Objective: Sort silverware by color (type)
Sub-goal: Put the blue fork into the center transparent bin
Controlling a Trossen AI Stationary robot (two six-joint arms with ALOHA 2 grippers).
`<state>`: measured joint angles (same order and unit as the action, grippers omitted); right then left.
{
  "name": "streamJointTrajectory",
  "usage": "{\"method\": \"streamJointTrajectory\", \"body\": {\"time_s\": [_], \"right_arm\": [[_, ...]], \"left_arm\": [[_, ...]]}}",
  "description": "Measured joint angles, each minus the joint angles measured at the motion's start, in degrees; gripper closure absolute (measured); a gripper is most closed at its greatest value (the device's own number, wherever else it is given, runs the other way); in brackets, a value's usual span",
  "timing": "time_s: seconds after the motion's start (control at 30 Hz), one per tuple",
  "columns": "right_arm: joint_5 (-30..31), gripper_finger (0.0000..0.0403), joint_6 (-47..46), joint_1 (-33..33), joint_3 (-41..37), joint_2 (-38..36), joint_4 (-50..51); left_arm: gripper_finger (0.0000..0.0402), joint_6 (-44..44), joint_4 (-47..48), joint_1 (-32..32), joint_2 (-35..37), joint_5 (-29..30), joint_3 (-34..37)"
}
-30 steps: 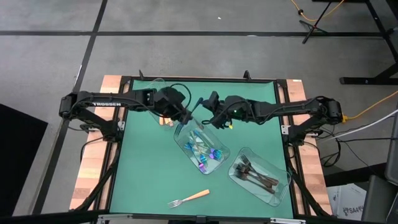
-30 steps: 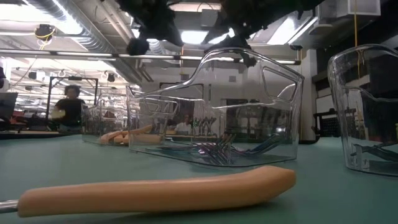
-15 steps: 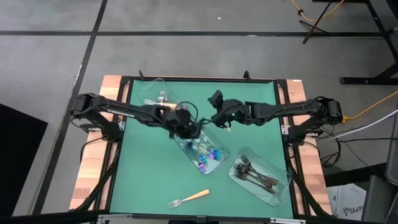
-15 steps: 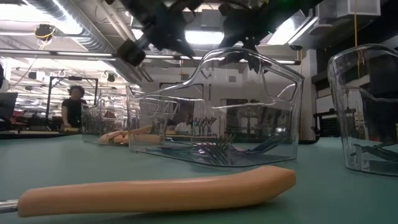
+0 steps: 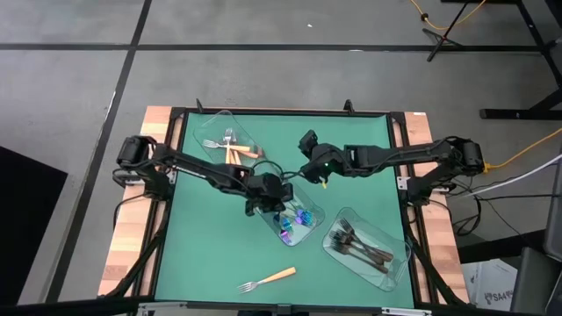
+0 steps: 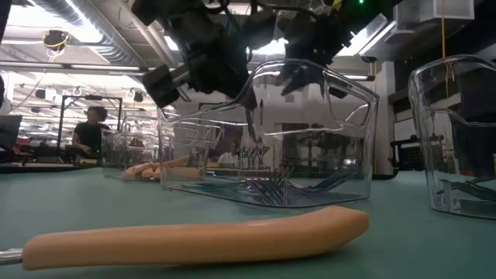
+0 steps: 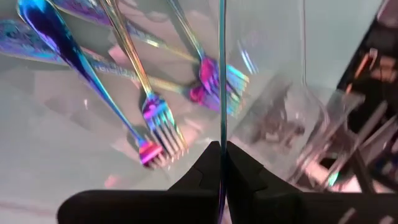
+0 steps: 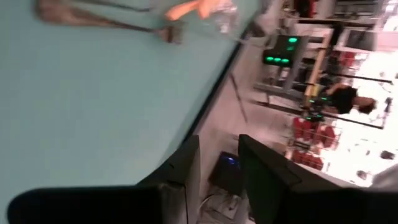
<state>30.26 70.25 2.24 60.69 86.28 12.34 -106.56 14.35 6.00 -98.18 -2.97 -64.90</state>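
While the left fingers (image 7: 221,165) are pinching an iridescent fork, shut, iridescent forks (image 7: 163,127) are lying just beyond; the right fingers (image 8: 217,165) are hovering half-open, empty.

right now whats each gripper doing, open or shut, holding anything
Left gripper: shut on an iridescent fork, over the clear plastic tray holding iridescent blue-purple forks.
Right gripper: fingers apart, nothing between them, above the green table.

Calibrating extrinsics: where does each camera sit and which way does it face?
High: overhead, straight down on green table; both dark arms show.
Low: table height, level across; orange-handled fork nearest, arms enter from above.
Left wrist: past shut left gripper into clear plastic tray of iridescent blue-purple forks.
Right wrist: past open right gripper, over table edge into room.
Shared: high and left wrist both show those forks.
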Motion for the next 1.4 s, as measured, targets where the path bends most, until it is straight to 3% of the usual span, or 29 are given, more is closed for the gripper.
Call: {"method": "streamJointTrajectory", "body": {"time_s": [0.47, 1.2, 1.4], "right_arm": [[-5.9, 0.0299, -4.3, 0.0, 0.0, 0.0, 5.6], [-9.8, 0.0299, -5.7, 0.0, 0.0, 0.0, 5.9], [-10.8, 0.0299, -5.7, 0.0, 0.0, 0.0, 5.8]], "left_arm": [[0.0397, -11.3, 0.2, 1.3, -5.2, 7.5, 0.0], [0.0395, -11.4, 0.6, 2.0, -5.8, 10.9, 0.1], [0.0368, -11.5, 0.6, 2.6, -5.8, 10.9, 0.1]]}}
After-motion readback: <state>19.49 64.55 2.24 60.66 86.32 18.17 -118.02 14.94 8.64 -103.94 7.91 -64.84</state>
